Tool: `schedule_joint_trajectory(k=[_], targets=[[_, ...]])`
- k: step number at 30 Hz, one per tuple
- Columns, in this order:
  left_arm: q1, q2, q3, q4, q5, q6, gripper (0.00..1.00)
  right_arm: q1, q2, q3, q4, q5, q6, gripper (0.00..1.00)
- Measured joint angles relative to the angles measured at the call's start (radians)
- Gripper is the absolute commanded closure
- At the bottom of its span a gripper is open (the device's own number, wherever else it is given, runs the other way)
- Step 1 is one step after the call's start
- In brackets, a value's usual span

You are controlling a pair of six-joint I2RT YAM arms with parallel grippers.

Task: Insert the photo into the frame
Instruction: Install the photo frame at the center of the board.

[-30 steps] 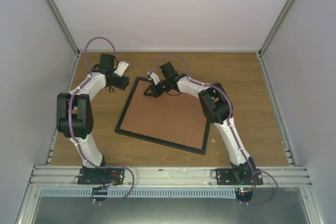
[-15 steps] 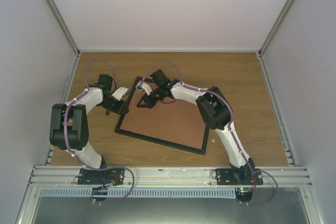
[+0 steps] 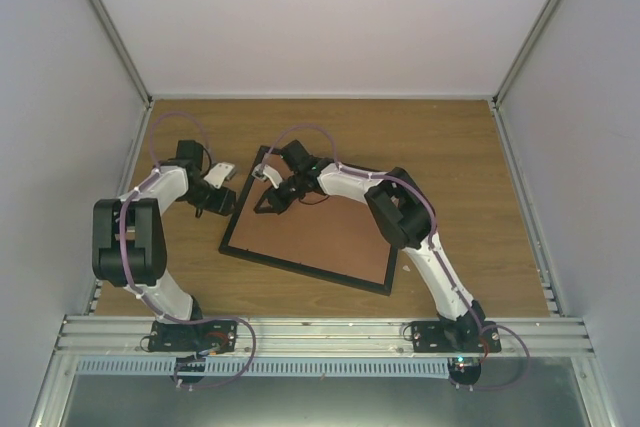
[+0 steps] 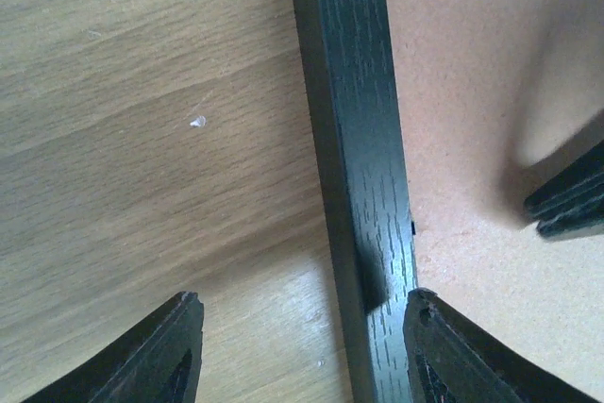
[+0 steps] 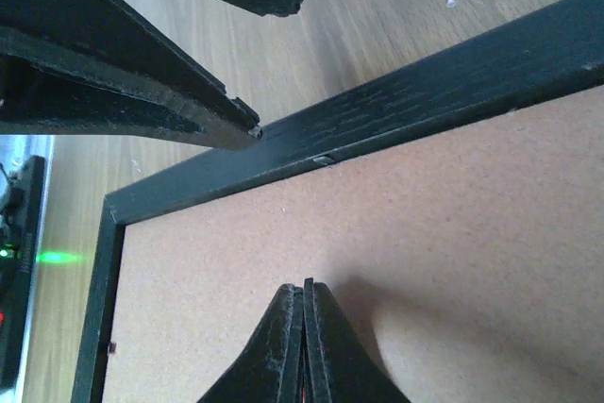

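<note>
While frame (image 3: 305, 270) lies on table (image 3: 470, 197), left jaws spread astride its edge; right jaws pressed together over backing board (image 3: 320, 232).

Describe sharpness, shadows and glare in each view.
Top view: even, soft light, no glare, the frame slightly soft. Left wrist: frame grain crisp; a blurred shadow falls on the board. Right wrist: the right gripper casts a soft shadow on the board; a green glow smears at the left edge.
</note>
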Motion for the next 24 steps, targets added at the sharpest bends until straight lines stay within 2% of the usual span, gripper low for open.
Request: schedule_joint_trajectory(k=[24], targets=[[0.003, 0.08, 0.036, 0.022, 0.061, -0.038, 0.41, -0.01, 0.026, 0.0, 0.033, -0.031, 0.026, 0.98]])
